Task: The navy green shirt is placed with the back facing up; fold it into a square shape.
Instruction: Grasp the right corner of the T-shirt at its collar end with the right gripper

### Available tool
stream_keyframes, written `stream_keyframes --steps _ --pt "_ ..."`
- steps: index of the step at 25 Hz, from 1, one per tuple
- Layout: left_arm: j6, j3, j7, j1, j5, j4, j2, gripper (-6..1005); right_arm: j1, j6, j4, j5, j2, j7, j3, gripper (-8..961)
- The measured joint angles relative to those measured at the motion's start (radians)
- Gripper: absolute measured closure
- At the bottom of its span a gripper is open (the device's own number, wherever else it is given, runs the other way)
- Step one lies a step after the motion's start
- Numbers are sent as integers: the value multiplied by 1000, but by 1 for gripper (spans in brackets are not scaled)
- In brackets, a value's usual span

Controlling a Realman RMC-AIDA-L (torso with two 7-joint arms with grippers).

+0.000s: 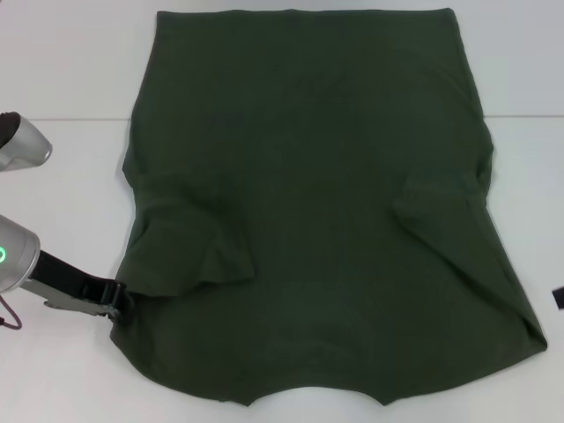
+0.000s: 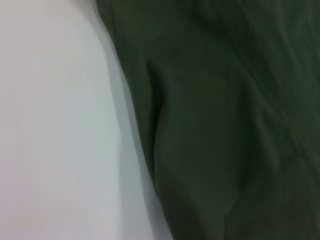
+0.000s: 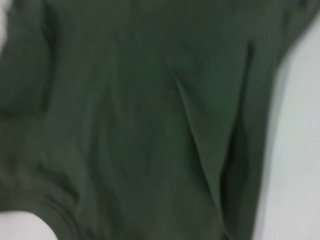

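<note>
White tabletop (image 1: 62,370) fills the scene, and a large dark green shirt (image 1: 308,203) lies spread flat across most of it. Its straight hem runs along the far edge, and the curved neckline sits at the near edge, closest to the robot. Both short sleeves are folded inward onto the body: one forms a rumpled flap on the robot's left side, the other a flatter fold on the right. Soft creases run through the fabric around both folds.

At the shirt's near left edge, the left end effector (image 1: 117,300) reaches in low from the left, its black tip touching the cloth just below the folded sleeve. Whether its fingers are apart or together cannot be told. Its wrist view shows only the shirt's edge (image 2: 215,130) against the white surface (image 2: 55,125).

On the far right, a small black piece of the right end effector (image 1: 559,298) shows at the frame edge, just off the shirt; whether its fingers are open or closed cannot be told. Its wrist view shows creased green fabric (image 3: 140,125).
</note>
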Motion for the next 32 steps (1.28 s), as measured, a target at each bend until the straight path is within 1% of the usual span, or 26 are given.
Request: stream_keyframes --steps 2,6,14,26,32 --pt "0 0 1 0 -1 1 1 965 12 13 23 -29 7 1 -11 12" --pt "0 -3 2 1 -1 1 1 966 18 60 82 -34 18 3 -40 12" --pt "0 -32 13 3 -1 2 1 965 29 129 149 -37 26 5 -85 12" --pt "-3 -34 14 -3 -1 -4 1 966 34 185 176 -39 51 6 -140 12" --pt "-7 -34 16 -3 -1 -3 1 966 40 194 188 -40 58 6 -156 12"
